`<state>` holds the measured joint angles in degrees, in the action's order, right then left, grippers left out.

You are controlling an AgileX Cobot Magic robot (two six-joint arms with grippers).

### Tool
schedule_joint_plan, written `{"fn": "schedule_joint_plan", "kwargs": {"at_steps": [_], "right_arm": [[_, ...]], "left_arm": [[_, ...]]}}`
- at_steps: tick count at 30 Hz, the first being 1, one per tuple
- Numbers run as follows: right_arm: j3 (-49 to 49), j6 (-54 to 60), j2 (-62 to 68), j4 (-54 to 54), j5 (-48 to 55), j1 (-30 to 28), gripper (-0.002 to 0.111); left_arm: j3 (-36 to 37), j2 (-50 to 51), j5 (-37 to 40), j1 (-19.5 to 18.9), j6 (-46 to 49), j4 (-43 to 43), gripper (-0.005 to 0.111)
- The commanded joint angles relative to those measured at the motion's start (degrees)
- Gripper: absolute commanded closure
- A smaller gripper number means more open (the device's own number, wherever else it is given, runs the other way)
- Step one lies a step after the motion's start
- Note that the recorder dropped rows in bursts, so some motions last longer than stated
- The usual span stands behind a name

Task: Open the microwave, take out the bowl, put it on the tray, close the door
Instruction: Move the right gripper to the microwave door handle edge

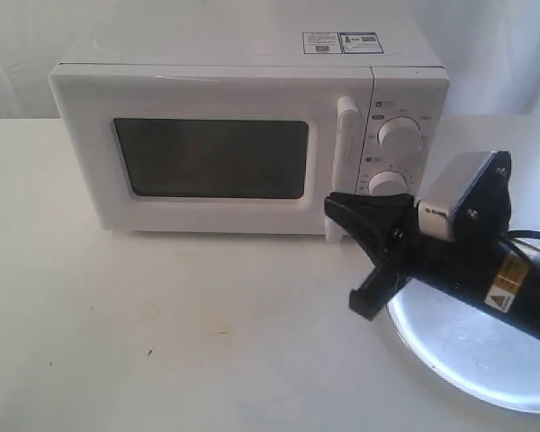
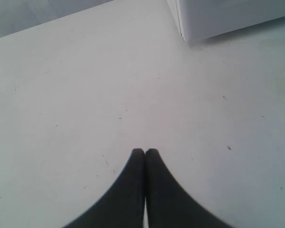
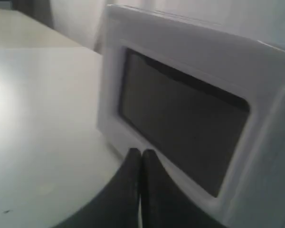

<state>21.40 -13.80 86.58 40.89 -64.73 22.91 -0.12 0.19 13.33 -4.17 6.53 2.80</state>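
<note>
The white microwave [image 1: 243, 135] stands at the back with its door [image 1: 211, 157] closed, so the bowl is hidden. My right gripper [image 1: 331, 205] is shut and empty. Its tip hovers just in front of the lower end of the tall bar handle [image 1: 346, 144]. In the right wrist view the right gripper [image 3: 141, 152] points at the door's dark window [image 3: 180, 123]. The silvery tray [image 1: 486, 355] lies on the table at the right, partly under the right arm. My left gripper [image 2: 145, 151] is shut and empty above bare table, with a microwave [image 2: 218, 19] corner ahead of it.
Two round knobs [image 1: 398, 135] sit on the control panel right of the handle. The white table [image 1: 162, 324] stretches out in front of the microwave and to its left. A pale curtain hangs behind it.
</note>
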Motion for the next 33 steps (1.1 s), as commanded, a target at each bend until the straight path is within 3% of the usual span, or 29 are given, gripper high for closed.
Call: {"fn": "schedule_joint_plan", "kwargs": {"at_steps": [1, 3, 6, 8, 13, 14, 24, 33], "right_arm": [[2.5, 2.2, 6.8, -19.2, -5.2, 0.0, 0.108], [3.2, 5.5, 7.5, -24.6, -3.7, 0.0, 0.108], [3.3, 10.6, 7.8, -19.8, 0.8, 0.0, 0.103], [3.3, 11.3, 7.9, -15.6, 3.9, 0.0, 0.089], [5.2, 13.4, 9.9, -14.9, 4.8, 0.0, 0.038], [5.6, 13.4, 10.8, -14.9, 4.9, 0.0, 0.035], [12.4, 13.4, 22.3, -14.9, 4.5, 0.0, 0.035], [13.5, 13.8, 23.5, -14.7, -2.9, 0.0, 0.052]], "left_arm": [[0.1, -0.2, 0.0, 0.2, -0.3, -0.2, 0.107], [0.1, -0.2, 0.0, 0.2, -0.3, -0.2, 0.107], [0.1, -0.2, 0.0, 0.2, -0.3, -0.2, 0.107], [0.1, -0.2, 0.0, 0.2, -0.3, -0.2, 0.107], [0.1, -0.2, 0.0, 0.2, -0.3, -0.2, 0.107], [0.1, -0.2, 0.0, 0.2, -0.3, -0.2, 0.107], [0.1, -0.2, 0.0, 0.2, -0.3, -0.2, 0.107], [0.1, -0.2, 0.0, 0.2, -0.3, -0.2, 0.107]]}}
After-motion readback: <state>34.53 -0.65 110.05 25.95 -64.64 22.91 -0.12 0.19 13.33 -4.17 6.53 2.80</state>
